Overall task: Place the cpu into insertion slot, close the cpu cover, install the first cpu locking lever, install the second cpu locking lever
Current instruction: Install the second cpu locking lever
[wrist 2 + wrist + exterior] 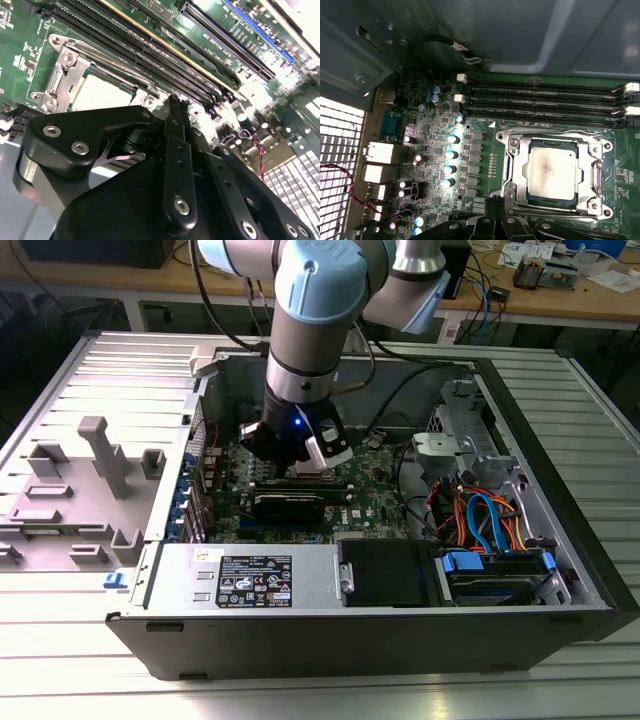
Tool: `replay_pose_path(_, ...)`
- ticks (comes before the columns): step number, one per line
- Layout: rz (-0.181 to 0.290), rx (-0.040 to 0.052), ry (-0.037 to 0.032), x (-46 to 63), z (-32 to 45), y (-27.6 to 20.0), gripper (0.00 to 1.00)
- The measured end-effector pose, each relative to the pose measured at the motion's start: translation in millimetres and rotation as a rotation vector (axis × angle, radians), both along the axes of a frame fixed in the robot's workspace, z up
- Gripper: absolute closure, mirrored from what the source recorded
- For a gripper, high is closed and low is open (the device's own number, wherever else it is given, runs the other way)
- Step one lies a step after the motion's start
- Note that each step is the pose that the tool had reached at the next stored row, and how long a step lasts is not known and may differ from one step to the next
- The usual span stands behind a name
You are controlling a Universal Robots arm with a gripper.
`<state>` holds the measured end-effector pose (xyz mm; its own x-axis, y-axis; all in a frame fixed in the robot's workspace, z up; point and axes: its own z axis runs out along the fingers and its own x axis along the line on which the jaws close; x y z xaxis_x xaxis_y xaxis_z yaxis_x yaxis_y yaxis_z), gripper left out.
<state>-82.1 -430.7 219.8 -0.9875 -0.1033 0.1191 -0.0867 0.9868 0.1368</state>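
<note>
In the first wrist view the cpu (552, 172), a dull silver square, lies flat in the insertion slot (593, 205) on the green board. The cpu cover (518, 167), a shiny metal frame, lies down around it. A thin metal lever (504, 162) runs along one side of the frame. My gripper (500, 202) is shut with nothing seen between its fingers, just off a corner of the socket. In the second wrist view the gripper (172, 102) stands beside the cover (67, 70) and the cpu (100, 92). In the exterior view the gripper (300, 465) hangs low over the board inside the case.
Long black memory slots (540, 100) run beside the socket, and a row of capacitors (451, 152) stands nearby. A black cable (440, 42) loops along the case wall. The power supply (260, 580) and a drive cage with orange and blue cables (490, 520) border the board.
</note>
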Motion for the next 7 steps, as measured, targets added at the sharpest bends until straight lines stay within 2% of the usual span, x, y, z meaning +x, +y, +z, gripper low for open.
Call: replay_pose_path(7, 0.0, 0.0, 0.0, 0.0, 0.7, 0.0, 0.89)
